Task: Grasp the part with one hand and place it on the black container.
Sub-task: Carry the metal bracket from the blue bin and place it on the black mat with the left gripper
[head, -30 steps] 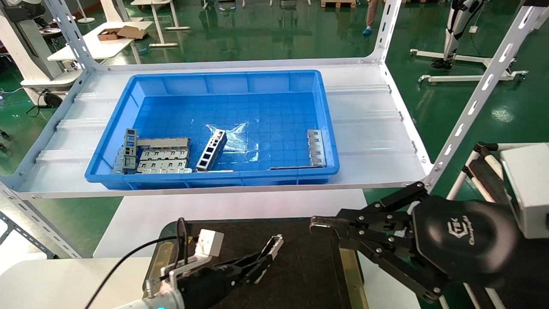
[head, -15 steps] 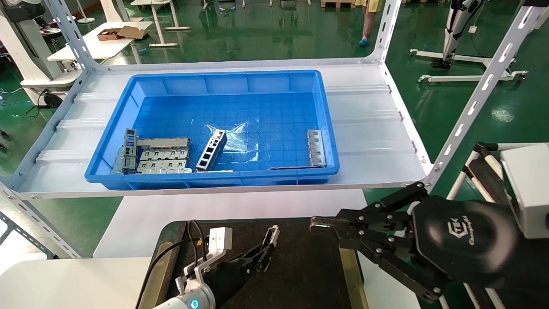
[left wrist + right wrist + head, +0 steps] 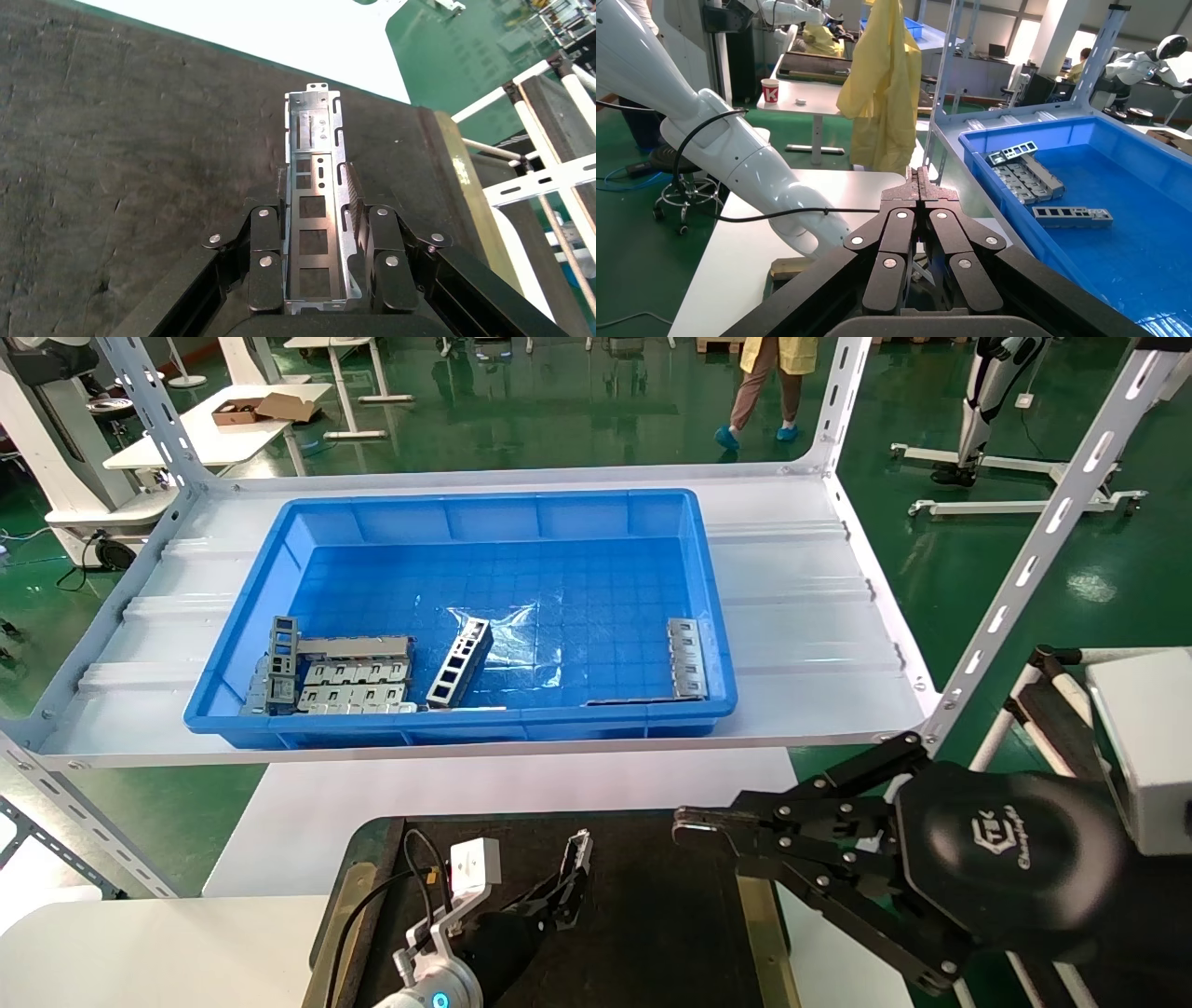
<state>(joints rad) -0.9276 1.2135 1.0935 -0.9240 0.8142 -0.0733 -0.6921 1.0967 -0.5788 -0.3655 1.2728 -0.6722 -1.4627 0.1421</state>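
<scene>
Head view: the left gripper (image 3: 570, 877) hangs low over the black container (image 3: 652, 933), a matte, felt-like tray with brass-coloured side strips, pinching the part (image 3: 577, 859). The right gripper (image 3: 689, 822) is parked at the tray's right edge. Behind, a blue bin (image 3: 484, 514) sits on a white shelf above a glossy green floor.

Left wrist view: jaws clamp the silver-grey channel bar (image 3: 315, 210), with raised rims and square cutouts, above the dark felt.

Right wrist view: jaws pressed together.

My left gripper (image 3: 566, 882), low in the lower centre of the head view, is clamped on the long silver-grey metal channel bar (image 3: 315, 210). My right gripper (image 3: 694, 822) hangs at the lower right, fingers pressed together, holding nothing.
</scene>
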